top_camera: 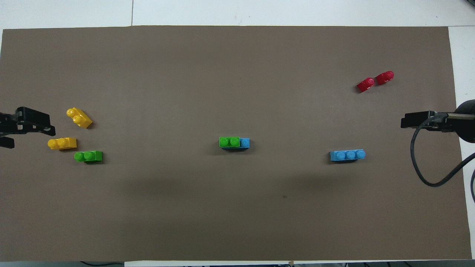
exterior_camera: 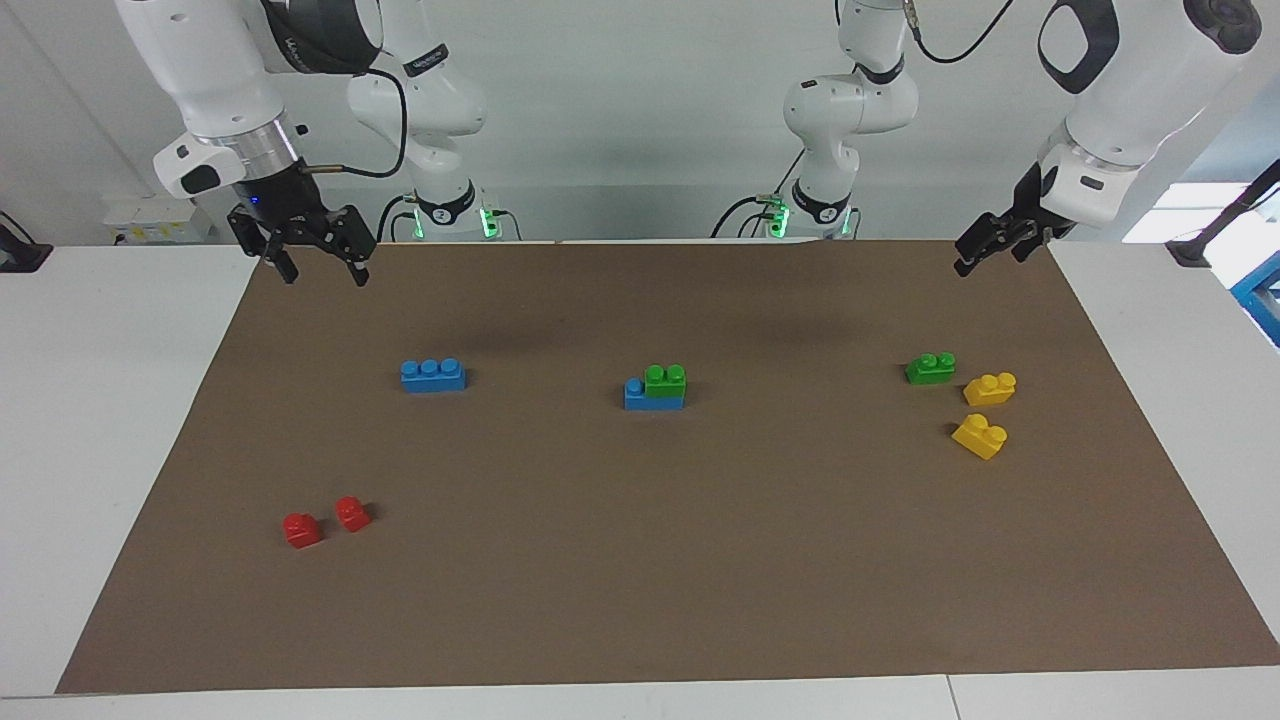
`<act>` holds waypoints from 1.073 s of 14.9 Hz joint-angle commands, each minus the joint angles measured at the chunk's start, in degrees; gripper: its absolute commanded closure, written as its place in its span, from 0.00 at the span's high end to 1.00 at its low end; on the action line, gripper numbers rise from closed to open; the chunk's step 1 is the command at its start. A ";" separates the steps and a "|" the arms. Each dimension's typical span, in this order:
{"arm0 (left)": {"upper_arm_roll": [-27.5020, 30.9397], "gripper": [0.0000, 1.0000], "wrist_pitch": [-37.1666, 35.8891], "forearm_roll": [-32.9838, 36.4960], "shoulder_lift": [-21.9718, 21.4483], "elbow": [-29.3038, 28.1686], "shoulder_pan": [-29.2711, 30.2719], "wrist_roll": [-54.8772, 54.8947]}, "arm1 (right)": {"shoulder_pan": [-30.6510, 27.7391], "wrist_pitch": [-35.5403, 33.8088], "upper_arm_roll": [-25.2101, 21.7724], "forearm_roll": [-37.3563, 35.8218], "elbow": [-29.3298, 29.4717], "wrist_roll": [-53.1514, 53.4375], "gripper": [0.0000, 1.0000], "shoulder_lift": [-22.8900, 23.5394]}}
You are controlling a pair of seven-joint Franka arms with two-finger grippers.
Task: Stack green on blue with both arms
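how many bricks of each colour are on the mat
green brick: 2
blue brick: 2
yellow brick: 2
red brick: 2
total: 8

Green brick (exterior_camera: 665, 380), two studs: seated on blue brick (exterior_camera: 634, 394) at mid-table, covering two studs, one blue stud bare toward the right arm's end.
Second green brick (exterior_camera: 930, 368), two studs: loose, flat on the mat, left arm's end.
Second blue brick (exterior_camera: 433, 375), three studs: bare, upright, right arm's end.
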 commanded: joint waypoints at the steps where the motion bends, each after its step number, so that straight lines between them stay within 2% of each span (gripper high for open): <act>1: 2.18 1.00 -4.95 -0.81 3.89 6.62 -1.99 0.68 | 0.74 -2.56 0.22 -1.60 4.20 -1.23 1.00 2.47; 5: 1.83 1.00 -4.95 -0.81 4.16 6.27 -2.08 0.77 | 0.66 -6.43 0.22 -1.78 11.07 -1.23 1.00 6.87; 11: 1.04 1.00 -3.46 -0.72 3.55 6.09 -1.64 1.21 | 0.74 -6.34 0.31 -1.52 11.08 -1.23 1.00 6.87; 16: 0.69 1.00 -3.28 -0.72 2.67 5.83 -1.37 6.21 | 0.66 -6.25 0.31 -1.43 11.16 -1.31 1.00 6.87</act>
